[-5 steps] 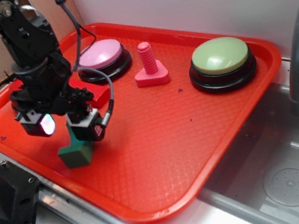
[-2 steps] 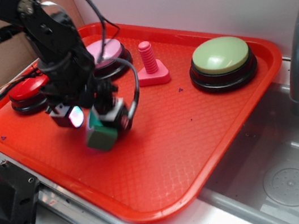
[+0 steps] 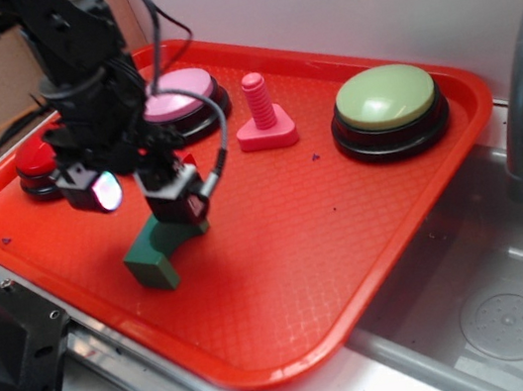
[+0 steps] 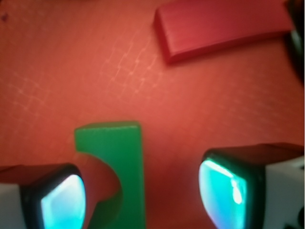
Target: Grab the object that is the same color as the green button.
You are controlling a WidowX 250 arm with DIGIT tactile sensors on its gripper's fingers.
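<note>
Nearest me, the dark green arch block lies tipped on the red tray, just below the gripper, whose fingers are spread apart and holding nothing. The grab looks unfinished: in the wrist view one pad sits at the block's arch, so I'd say it must re-centre, lower and close. Far back sits the green button.

Soft, even light fills the outside view, with faint shadows. The wrist view is blurred, its finger pads glowing cyan.
</note>
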